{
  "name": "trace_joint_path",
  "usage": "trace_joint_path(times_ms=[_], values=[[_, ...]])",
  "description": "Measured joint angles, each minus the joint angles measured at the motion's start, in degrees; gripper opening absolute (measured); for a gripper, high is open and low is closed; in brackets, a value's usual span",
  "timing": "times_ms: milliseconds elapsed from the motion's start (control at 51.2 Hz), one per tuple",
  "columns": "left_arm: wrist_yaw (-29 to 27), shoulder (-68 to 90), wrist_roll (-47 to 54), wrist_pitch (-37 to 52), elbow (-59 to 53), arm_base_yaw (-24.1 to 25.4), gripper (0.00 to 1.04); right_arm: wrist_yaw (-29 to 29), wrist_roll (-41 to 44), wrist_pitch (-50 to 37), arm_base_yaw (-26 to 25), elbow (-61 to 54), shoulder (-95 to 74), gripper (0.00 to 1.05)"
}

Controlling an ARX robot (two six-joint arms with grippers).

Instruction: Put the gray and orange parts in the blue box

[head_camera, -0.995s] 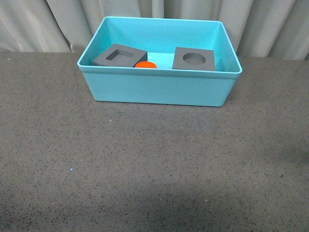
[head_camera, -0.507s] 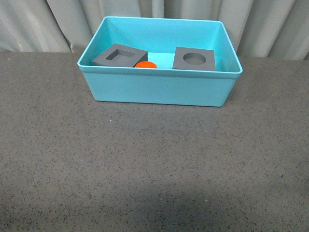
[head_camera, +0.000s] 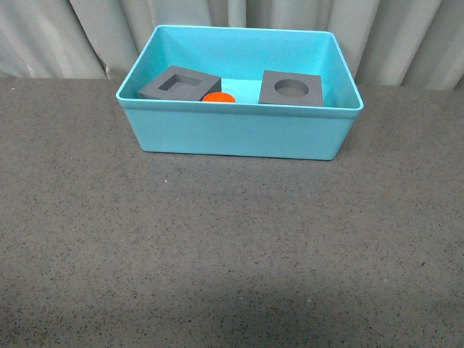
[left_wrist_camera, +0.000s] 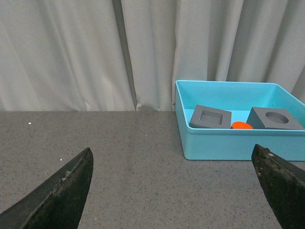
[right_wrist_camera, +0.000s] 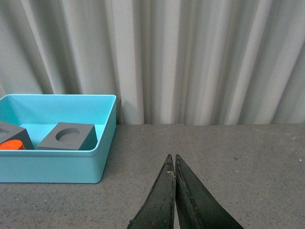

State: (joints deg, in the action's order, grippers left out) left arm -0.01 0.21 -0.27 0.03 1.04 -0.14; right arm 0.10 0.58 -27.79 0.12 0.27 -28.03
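Observation:
The blue box point(head_camera: 239, 134) stands at the back middle of the dark table. Inside it lie the gray cube with a square recess point(head_camera: 180, 84), the gray cube with a round recess point(head_camera: 291, 88) and the orange cylinder point(head_camera: 218, 97) between them. All three also show in the left wrist view: square-recess cube point(left_wrist_camera: 210, 117), orange cylinder point(left_wrist_camera: 242, 125), round-recess cube point(left_wrist_camera: 276, 119). My left gripper point(left_wrist_camera: 174, 155) is open and empty, over the table short of the box point(left_wrist_camera: 228, 143). My right gripper point(right_wrist_camera: 172, 160) is shut and empty, beside the box point(right_wrist_camera: 57, 164). Neither arm shows in the front view.
A pale pleated curtain point(head_camera: 232, 14) hangs close behind the box. The dark speckled table point(head_camera: 232, 246) stretches from the box to the front edge.

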Motion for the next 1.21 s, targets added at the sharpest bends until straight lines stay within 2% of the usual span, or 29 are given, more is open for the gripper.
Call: trace_joint_path(times_ms=[371,859,937,1034,1210], values=[[0.00,0.02,0.00,0.00,0.02,0.00,0.98,-0.02,0.00,10.97,0.00,-0.02,11.39,0.00],[0.00,0.00,0.02,0.00,0.02,0.00,0.98,-0.04,0.00,17.73,0.00,-0.02,18.16,0.00],[0.00,0.00,0.00,0.00,0.00,0.00,0.98,-0.22,0.02,26.43,0.00,0.02,24.76,0.00],[-0.02,0.00,0.00,0.00,0.00,0.00,0.98,-0.22,0.04,27.43,0.00,0.02,27.69,0.01],[0.00,0.00,0.00,0.00,0.02,0.00,0.98,-0.20,0.02,27.69,0.00,0.02,27.74,0.37]])
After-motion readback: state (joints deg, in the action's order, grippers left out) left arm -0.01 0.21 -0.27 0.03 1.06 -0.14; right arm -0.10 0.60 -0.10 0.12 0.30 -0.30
